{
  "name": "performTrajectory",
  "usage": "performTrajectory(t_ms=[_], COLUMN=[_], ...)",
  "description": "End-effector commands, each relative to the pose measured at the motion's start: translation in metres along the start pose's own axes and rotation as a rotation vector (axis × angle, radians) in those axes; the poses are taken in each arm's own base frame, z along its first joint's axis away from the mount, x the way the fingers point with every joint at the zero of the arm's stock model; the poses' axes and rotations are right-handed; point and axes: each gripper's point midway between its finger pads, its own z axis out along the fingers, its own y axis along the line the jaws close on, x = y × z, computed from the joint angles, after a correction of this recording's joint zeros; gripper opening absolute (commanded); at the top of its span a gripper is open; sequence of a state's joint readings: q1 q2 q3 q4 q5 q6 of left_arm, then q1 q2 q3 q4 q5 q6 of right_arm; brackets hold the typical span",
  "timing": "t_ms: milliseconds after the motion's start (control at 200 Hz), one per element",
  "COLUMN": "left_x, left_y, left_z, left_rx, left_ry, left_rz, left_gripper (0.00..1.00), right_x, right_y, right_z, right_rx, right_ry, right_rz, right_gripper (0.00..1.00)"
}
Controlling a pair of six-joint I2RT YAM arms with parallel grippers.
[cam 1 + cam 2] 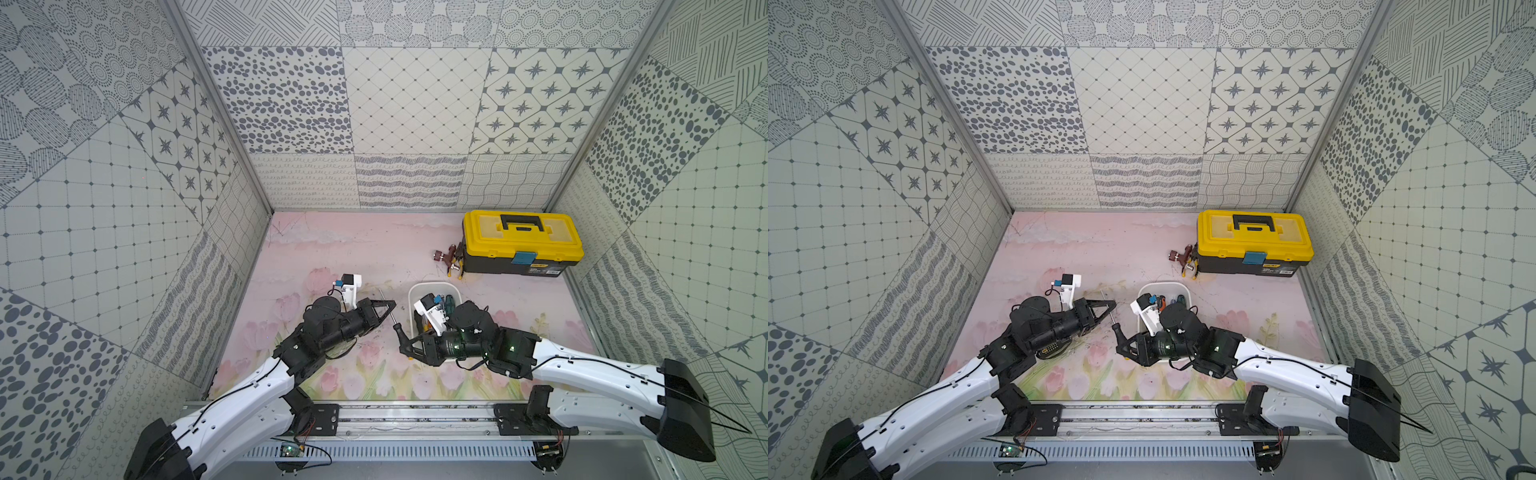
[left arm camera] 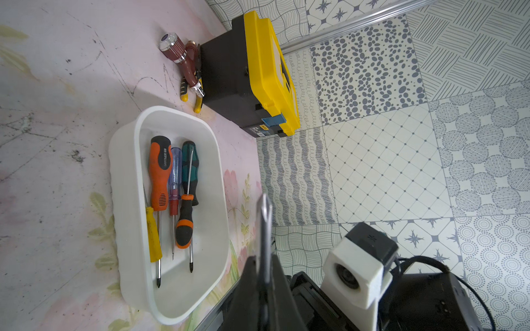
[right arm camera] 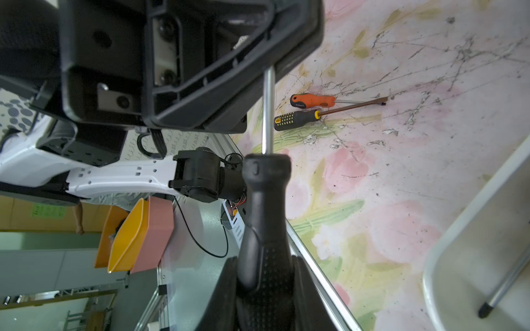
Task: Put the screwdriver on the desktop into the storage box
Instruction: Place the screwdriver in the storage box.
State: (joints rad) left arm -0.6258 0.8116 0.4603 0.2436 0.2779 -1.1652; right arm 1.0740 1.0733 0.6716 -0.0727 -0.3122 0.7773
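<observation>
Stored: several screwdrivers in storage box.
Left hand: clamped on black screwdriver shaft.
Right hand: gripping its handle — likely a handover.
Remaining: orange screwdriver, yellow-black screwdriver on worktop.

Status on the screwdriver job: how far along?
Done: five screwdrivers lie in the white box. In hand: a black-handled screwdriver, apparently mid-handover, with the left gripper shut on its shaft and the right gripper closed on its handle. Left: drop that one in, then the orange-handled screwdriver and black-and-yellow screwdriver on the desktop.
</observation>
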Motion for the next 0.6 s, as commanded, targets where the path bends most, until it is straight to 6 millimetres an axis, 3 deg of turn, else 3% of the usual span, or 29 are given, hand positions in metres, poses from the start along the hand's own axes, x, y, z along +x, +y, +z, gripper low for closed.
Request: performTrajectory(t_ms=[0, 90, 150, 215, 285, 345, 465, 595], left_x=[-0.007, -0.01, -0.015, -0.022, -0.03, -0.033, -0.031, -0.032], left_y=[-0.006, 0.017, 0.041, 0.075, 0.116, 0.137, 0.154, 0.173], left_z=[-0.001, -0.004, -0.012, -0.03, -0.064, -0.087, -0.1, -0.114], left_rx=[0.011, -0.106, -0.239, -0.46, -0.746, -0.913, -1.023, -1.1], left_ry=[-0.033, -0.06, -0.095, -0.146, -0.215, -0.244, -0.233, -0.267], left_rz=[0.022, 0.022, 0.028, 0.032, 0.024, 0.026, 0.053, 0.032], left_gripper=[0.08, 0.54, 0.7, 0.76, 0.79, 0.83, 0.84, 0.86], right_x=[-0.013, -0.017, -0.02, -0.022, -0.023, -0.021, -0.017, -0.015], right_y=[0.0, -0.007, -0.017, -0.034, -0.055, -0.076, -0.099, -0.111], right_z=[-0.008, -0.015, -0.019, -0.025, -0.031, -0.036, -0.039, -0.04], right_rx=[0.01, 0.047, 0.104, 0.196, 0.302, 0.392, 0.499, 0.574], right_ry=[-0.063, -0.089, -0.103, -0.116, -0.118, -0.115, -0.096, -0.077], right_rz=[-0.003, 0.004, 0.011, 0.028, 0.058, 0.095, 0.136, 0.144], right_gripper=[0.06, 0.01, 0.0, 0.0, 0.0, 0.0, 0.0, 0.0])
